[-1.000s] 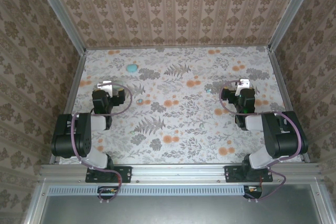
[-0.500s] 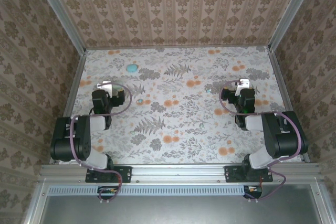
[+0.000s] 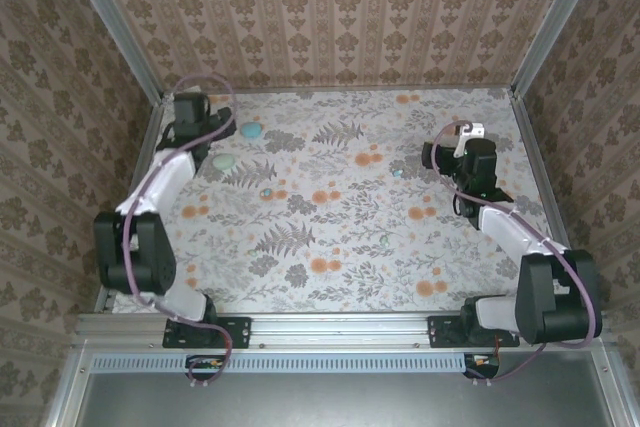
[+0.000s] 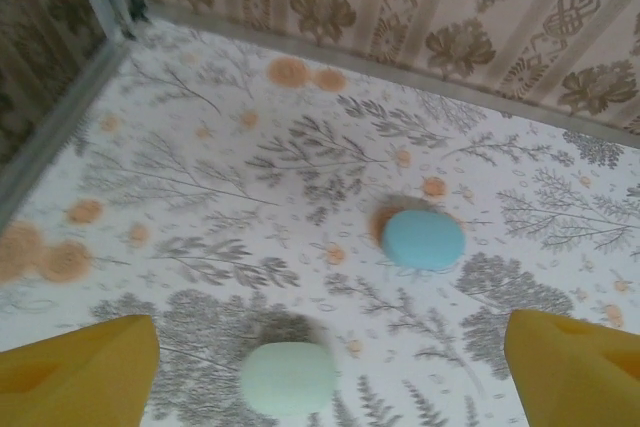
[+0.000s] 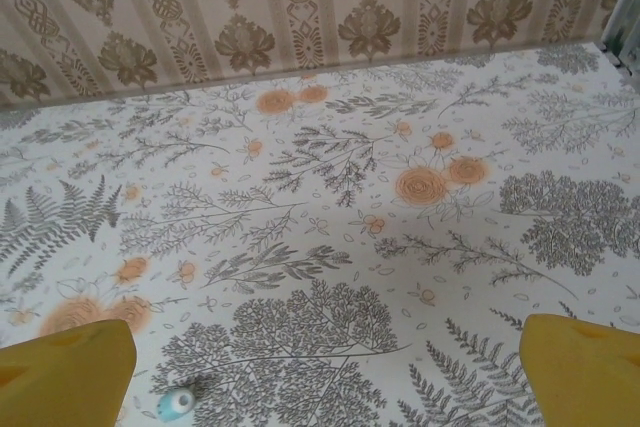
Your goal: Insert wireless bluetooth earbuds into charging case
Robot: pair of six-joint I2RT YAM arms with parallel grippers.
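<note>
Two cases and two earbuds lie loose on the printed surface; both sets of jaws are wide and hold nothing.

The cases are two smooth oval pebbles near the far-left corner: a teal-blue one and a paler mint-green one, near each other but apart. The left jaws gape over them, with blunt yellow fingers to either side and the mint case between. The earbuds are tiny rounded teal beads. One lies left of centre and the other right of centre, well apart from the cases. The right jaws are equally wide, and that second bud, with a pale spot on it, sits close beside one yellow finger. The surface is flat, printed with grey ferns and orange blossoms. The walls carry beige damask stripes.
</note>
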